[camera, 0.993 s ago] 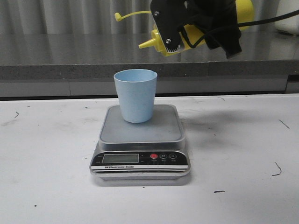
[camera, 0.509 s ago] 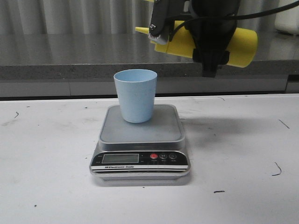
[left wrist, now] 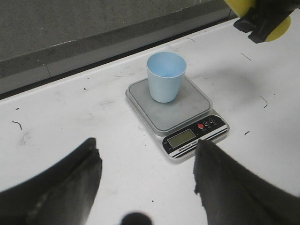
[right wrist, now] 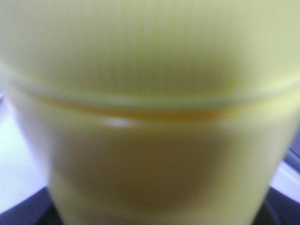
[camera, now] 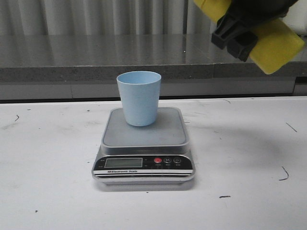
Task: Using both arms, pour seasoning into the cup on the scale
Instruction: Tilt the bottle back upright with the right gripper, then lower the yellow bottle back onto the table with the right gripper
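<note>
The pale blue cup [camera: 139, 98] stands upright on the steel platform of the scale [camera: 144, 135]. My right gripper [camera: 242, 29] is high at the upper right, to the right of the cup, shut on the yellow seasoning bottle [camera: 279, 45]. The bottle is tilted, its base low to the right, and its nozzle is out of view at the top. The bottle fills the right wrist view [right wrist: 150, 93]. My left gripper [left wrist: 145, 157] is open and empty above the table in front of the scale [left wrist: 187, 107] and cup [left wrist: 166, 77]. It does not show in the front view.
A grey ledge [camera: 72, 72] runs along the back of the white table [camera: 48, 158]. The scale's black panel with its display and buttons [camera: 144, 163] faces the front.
My right gripper has swung the bottle to the right, away from above the cup. The nozzle has gone from pointing left to out of view at the top.
</note>
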### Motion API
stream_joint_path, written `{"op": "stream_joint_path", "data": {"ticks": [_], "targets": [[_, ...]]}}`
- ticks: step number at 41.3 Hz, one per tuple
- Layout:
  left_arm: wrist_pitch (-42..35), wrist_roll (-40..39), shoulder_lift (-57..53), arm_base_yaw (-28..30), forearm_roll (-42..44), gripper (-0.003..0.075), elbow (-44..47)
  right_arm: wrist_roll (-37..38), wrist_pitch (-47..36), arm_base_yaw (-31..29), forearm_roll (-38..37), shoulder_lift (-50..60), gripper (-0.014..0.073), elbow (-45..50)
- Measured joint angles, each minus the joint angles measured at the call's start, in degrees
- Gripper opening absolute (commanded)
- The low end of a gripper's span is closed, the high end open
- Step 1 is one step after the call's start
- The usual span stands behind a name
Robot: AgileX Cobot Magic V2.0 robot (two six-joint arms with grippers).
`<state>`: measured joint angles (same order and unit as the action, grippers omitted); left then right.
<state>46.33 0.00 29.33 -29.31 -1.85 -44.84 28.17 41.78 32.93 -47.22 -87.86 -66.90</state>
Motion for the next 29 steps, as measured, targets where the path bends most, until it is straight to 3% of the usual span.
{"op": "stream_joint_path", "data": {"ticks": [7,14,21,29], "targets": [[0.0,0.0,0.0,0.0,0.0,0.0428,0.0,4.1,-10.6,-4.0,0.1,6.9,0.0314,9.4],[0.0,0.0,0.0,0.0,0.0,0.0428,0.0,8.8,-22.7,-13.0,0.1,11.9,0.0314,18.8],[0.0,0.0,0.0,0.0,0.0,0.0428,0.0,13.2,-40.1,-22.7,0.1,13.4,0.0314,27.2],[0.0,0.0,0.0,0.0,0.0,0.0428,0.0,12.1,-60.6,-29.4,-1.5,12.3,0.0314,34.0]]}}
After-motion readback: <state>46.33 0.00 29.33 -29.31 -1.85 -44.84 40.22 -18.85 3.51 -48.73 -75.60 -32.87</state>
